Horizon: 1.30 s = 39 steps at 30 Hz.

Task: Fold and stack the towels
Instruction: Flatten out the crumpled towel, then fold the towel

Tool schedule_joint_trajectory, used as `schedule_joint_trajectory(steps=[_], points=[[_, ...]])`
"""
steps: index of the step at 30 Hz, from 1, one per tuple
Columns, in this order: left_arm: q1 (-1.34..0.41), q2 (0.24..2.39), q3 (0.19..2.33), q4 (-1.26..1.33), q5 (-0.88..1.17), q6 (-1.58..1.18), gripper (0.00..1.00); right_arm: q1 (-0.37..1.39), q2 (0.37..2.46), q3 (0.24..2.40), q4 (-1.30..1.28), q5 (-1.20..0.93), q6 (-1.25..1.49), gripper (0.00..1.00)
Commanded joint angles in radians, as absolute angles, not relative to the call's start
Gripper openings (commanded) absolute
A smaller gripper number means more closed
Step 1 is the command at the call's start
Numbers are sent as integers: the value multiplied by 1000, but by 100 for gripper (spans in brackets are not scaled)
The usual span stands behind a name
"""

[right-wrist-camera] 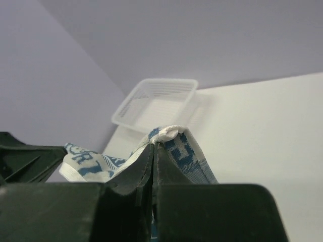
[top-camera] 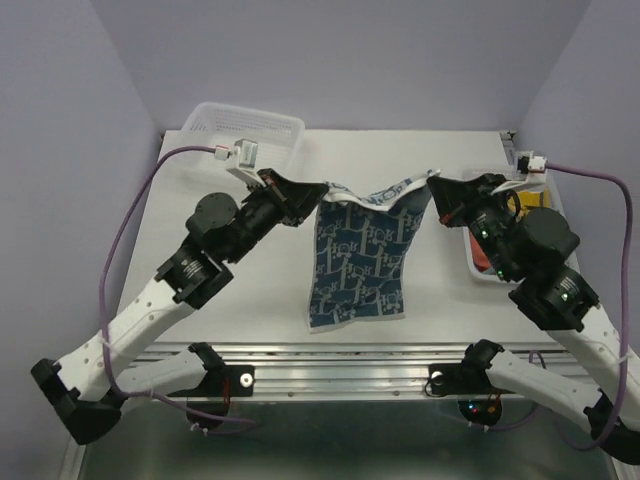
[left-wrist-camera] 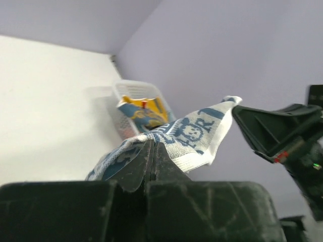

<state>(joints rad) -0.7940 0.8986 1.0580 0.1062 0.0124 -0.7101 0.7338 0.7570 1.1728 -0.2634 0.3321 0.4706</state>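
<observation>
A blue-and-white patterned towel [top-camera: 362, 260] hangs stretched between my two grippers above the table, its lower edge resting on the table near the front. My left gripper [top-camera: 322, 190] is shut on its left top corner; in the left wrist view the cloth [left-wrist-camera: 189, 136] comes out of the closed gripper [left-wrist-camera: 153, 146]. My right gripper [top-camera: 434, 184] is shut on the right top corner; the corner [right-wrist-camera: 174, 135] bulges over the closed gripper [right-wrist-camera: 154, 147] in the right wrist view. More towels [left-wrist-camera: 141, 112], yellow and blue, lie in the right basket.
An empty white mesh basket [top-camera: 243, 127] stands at the back left; it also shows in the right wrist view [right-wrist-camera: 156, 103]. A second basket [top-camera: 480, 262] with cloths sits at the right edge behind my right arm. The purple walls close the table on three sides.
</observation>
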Motion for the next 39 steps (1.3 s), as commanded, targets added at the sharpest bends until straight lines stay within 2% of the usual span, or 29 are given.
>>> schedule_joint_trajectory(steps=[1, 8, 11, 12, 15, 24, 31, 34, 39], points=[[-749, 1021, 1130, 144, -91, -643, 0, 738, 845, 1132, -146, 615, 391, 1], [-529, 1248, 1181, 262, 60, -635, 0, 721, 1044, 1094, 73, 787, 266, 1], [-493, 1370, 1224, 308, 121, -617, 0, 626, 1130, 1115, 89, 694, 288, 1], [-474, 1403, 1239, 316, 136, -612, 0, 544, 1187, 1120, 92, 576, 326, 1], [-447, 1572, 1320, 321, 201, -598, 0, 435, 1296, 1127, 146, 441, 348, 1], [-407, 1885, 1566, 285, 219, -558, 0, 289, 1586, 1226, 241, 258, 390, 1], [-402, 1922, 1566, 262, 183, -555, 0, 264, 1680, 1250, 209, 199, 403, 1], [-402, 1881, 1497, 271, 181, -571, 0, 264, 1651, 1224, 138, 195, 446, 1], [-408, 1793, 1301, 316, 193, -595, 0, 262, 1516, 1044, 95, 150, 515, 1]])
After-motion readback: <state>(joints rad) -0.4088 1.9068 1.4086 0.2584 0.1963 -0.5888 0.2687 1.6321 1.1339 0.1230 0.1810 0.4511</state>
